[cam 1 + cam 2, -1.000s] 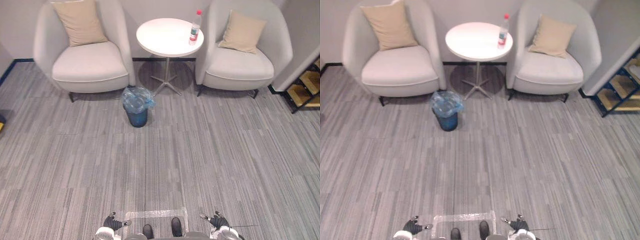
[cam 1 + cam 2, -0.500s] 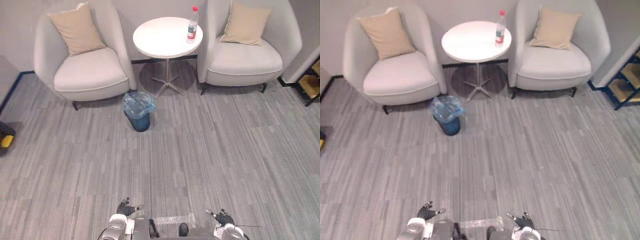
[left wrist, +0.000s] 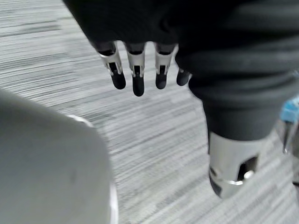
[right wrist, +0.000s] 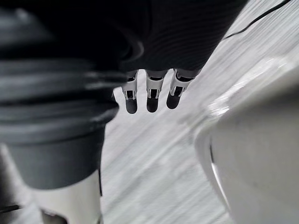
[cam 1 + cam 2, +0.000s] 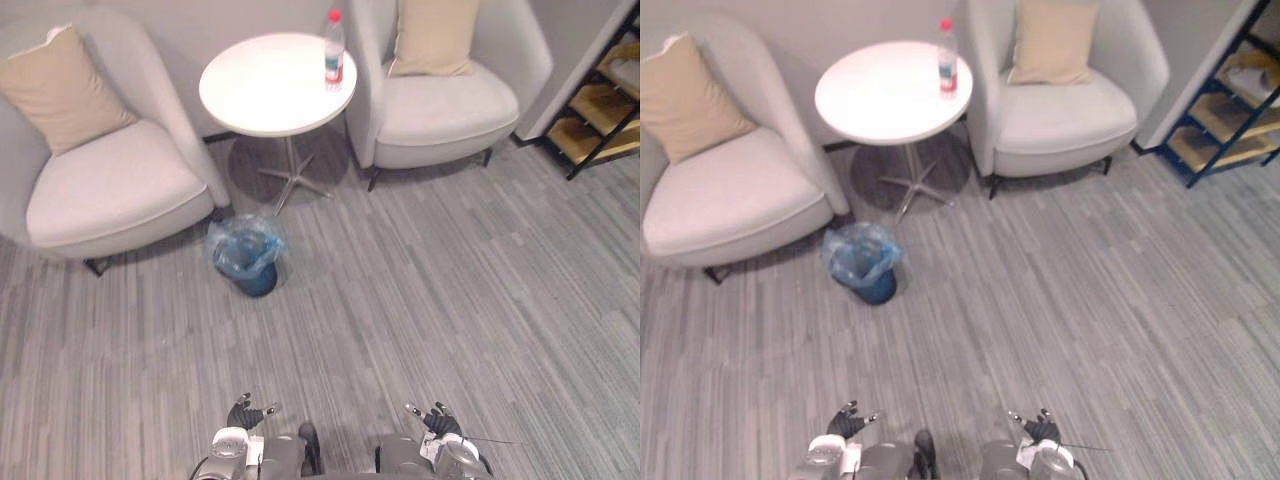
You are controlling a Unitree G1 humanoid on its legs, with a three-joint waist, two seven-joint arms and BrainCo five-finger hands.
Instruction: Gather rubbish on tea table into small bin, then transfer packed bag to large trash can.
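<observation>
1. Two pale armchairs flank the round tea table in the left eye view, one on either side of it. The rubbish to gather, a plastic water bottle, stands upright near the table's rim, on the side toward the robot's right. The small bin, lined with a blue bag, sits on the carpet just in front of the table's foot. That is a handy spot for a drop from the tabletop.
2. Right eye view: the left hand and right hand hang low, well apart from the table and on the near side of the bin. I judge the robot stands too far off to reach, so the bottle is not yet taken.
3. Left wrist view: the fingers point straight down over carpet, slack and empty.
4. Right wrist view: the fingers are likewise straight and loose, carrying nothing.
</observation>
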